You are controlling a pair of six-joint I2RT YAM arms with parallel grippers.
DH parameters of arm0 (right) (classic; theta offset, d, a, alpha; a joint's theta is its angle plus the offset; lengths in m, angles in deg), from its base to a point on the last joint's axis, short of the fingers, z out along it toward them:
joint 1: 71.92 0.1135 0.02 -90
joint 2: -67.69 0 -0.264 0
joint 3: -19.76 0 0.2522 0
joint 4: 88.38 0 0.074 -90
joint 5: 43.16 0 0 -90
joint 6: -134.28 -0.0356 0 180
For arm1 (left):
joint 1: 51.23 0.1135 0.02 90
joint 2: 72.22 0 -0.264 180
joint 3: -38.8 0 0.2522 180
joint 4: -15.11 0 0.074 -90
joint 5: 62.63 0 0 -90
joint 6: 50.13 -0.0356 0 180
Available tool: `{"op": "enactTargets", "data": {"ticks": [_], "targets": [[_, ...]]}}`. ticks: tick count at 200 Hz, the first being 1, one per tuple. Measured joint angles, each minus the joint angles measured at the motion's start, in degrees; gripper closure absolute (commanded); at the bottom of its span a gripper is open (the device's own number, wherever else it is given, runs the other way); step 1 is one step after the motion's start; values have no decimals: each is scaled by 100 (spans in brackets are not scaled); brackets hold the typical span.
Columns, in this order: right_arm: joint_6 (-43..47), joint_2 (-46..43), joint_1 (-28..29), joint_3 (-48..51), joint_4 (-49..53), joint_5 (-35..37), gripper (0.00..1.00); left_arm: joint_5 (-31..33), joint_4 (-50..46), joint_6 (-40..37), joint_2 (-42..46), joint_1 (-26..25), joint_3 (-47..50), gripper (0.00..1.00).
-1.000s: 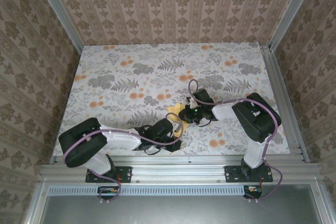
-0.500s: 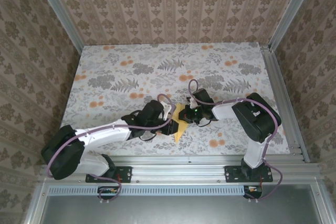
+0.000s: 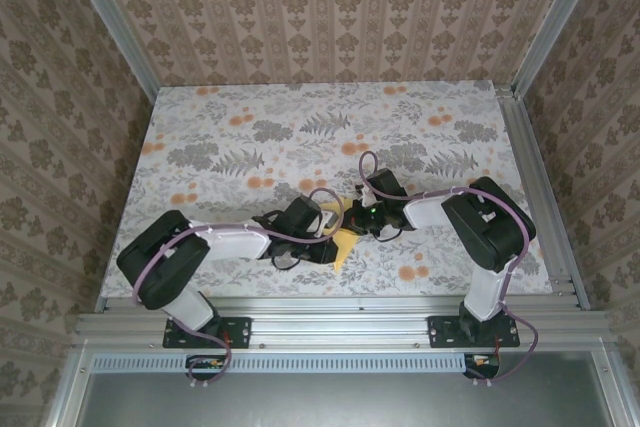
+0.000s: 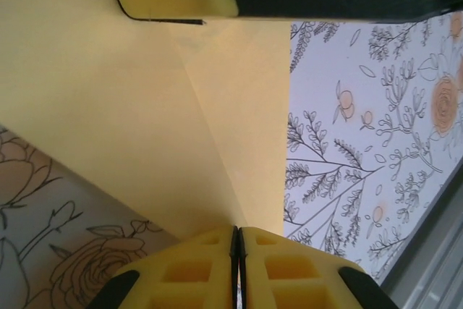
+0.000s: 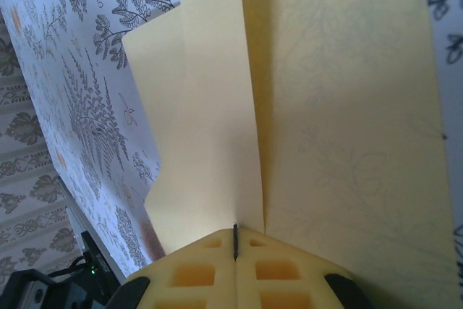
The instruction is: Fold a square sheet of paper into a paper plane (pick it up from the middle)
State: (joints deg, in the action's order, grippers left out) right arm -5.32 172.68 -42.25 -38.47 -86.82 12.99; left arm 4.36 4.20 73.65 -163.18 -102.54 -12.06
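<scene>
- The left gripper [image 4: 236, 240] is clenched, its yellow pads meeting on a pointed corner of the sheet of paper [image 4: 145, 106].
- The right gripper [image 5: 235, 242] is likewise clamped on the sheet, and a long crease runs straight into the seam of its pads.
- The sheet lies between the two grippers over the flower-print cloth [image 4: 362, 142], in the near half of the table, with one tip pointing toward the arm bases.
- The task looks partway done. The paper shows creases and overlapping layers, but it is still broad, not a slim dart. The narrowing folds and the lengthwise closing fold seem to be left.
- Against half a second ago, the left arm's elbow has drawn in from the near left corner. The right arm and the sheet sit about where they were.
</scene>
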Motion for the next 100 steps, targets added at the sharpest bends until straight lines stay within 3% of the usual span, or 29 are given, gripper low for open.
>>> {"op": "enactTargets", "data": {"ticks": [100], "targets": [[-118,-669,-4,374,402,538,90,-393,699,-66,-334,74,114,91]]}}
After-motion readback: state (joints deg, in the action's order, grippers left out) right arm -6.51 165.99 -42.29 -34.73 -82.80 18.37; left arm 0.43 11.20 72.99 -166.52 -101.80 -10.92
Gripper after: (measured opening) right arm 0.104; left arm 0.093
